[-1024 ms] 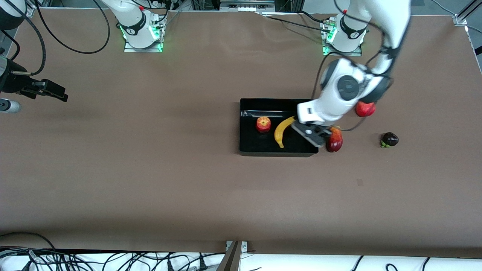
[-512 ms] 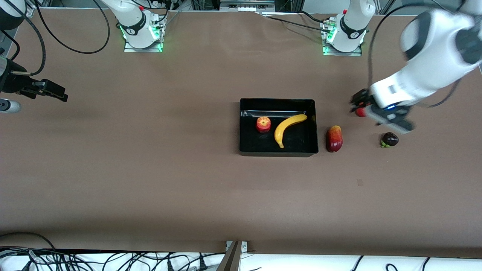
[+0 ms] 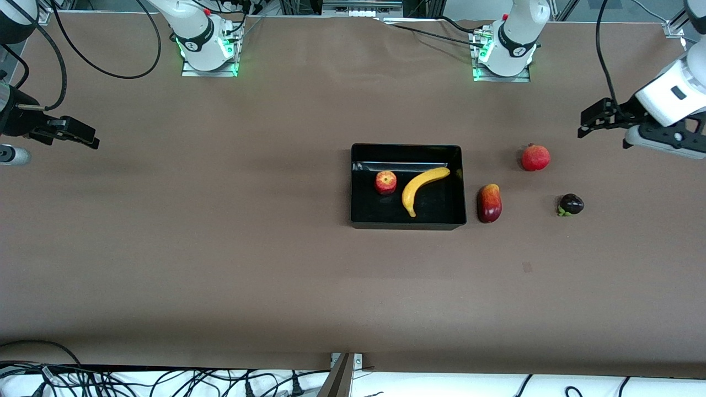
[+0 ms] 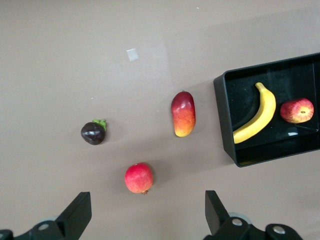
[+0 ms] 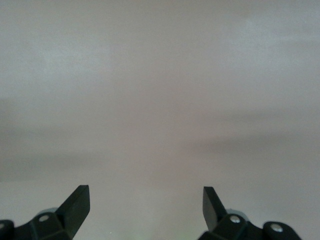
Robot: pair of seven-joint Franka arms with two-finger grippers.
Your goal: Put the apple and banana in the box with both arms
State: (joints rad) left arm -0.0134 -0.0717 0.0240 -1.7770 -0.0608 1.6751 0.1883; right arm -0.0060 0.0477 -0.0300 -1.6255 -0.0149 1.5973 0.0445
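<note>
The black box (image 3: pixel 408 147) sits mid-table. The apple (image 3: pixel 385 182) and the banana (image 3: pixel 420 187) lie in it side by side, the apple toward the right arm's end. My left gripper (image 3: pixel 593 118) is open and empty, up over the table at the left arm's end. In the left wrist view, its gripper (image 4: pixel 147 200) hangs by a red crowned ball (image 4: pixel 138 178), with the box (image 4: pixel 226 145), banana (image 4: pixel 257 117) and apple (image 4: pixel 297 110) farther off. My right gripper (image 3: pixel 88 138) waits open and empty at the right arm's end; it shows over bare table in the right wrist view (image 5: pixel 145 197).
A dark red-and-orange elongated fruit (image 3: pixel 489 203) lies just beside the box toward the left arm's end. The red crowned ball (image 3: pixel 535 157) and a small dark purple fruit (image 3: pixel 571 204) lie farther that way. Cables run along the table's edge nearest the front camera.
My left gripper has let go of the banana in the box and swung away to the left arm's end of the table. The right arm has not moved.
</note>
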